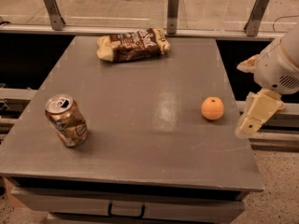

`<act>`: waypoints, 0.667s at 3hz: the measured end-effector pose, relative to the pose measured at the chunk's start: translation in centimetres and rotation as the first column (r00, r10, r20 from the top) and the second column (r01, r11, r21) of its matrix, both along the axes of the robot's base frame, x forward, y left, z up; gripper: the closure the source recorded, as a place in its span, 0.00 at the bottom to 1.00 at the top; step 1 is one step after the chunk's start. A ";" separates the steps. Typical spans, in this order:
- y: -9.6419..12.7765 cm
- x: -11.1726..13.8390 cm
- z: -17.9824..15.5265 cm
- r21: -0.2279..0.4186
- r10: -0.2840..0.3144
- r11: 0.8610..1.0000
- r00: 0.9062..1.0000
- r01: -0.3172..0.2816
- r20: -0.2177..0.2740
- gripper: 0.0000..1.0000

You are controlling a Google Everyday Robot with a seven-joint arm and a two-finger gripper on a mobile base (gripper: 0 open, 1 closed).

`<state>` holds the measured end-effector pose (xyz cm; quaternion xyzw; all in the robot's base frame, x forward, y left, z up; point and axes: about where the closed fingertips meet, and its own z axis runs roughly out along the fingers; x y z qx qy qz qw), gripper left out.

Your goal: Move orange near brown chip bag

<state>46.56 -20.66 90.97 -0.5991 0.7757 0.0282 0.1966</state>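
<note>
Your gripper [247, 124] hangs at the frame's right edge, near the orange [212, 108] but clear of it; its grip state cannot be told. The bag [133, 45] lies upper centre, well apart.

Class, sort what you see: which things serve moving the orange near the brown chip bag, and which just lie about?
Job in hand: orange; brown chip bag; gripper, off the right edge of the table.
Lying about: soda can, front left.
</note>
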 end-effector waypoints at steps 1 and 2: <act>0.8 1.2 -2.7 0.048 0.002 0.999 1.000 -0.003 0.022 0.00; 1.8 2.3 -4.8 0.083 0.004 0.996 0.999 -0.007 0.036 0.00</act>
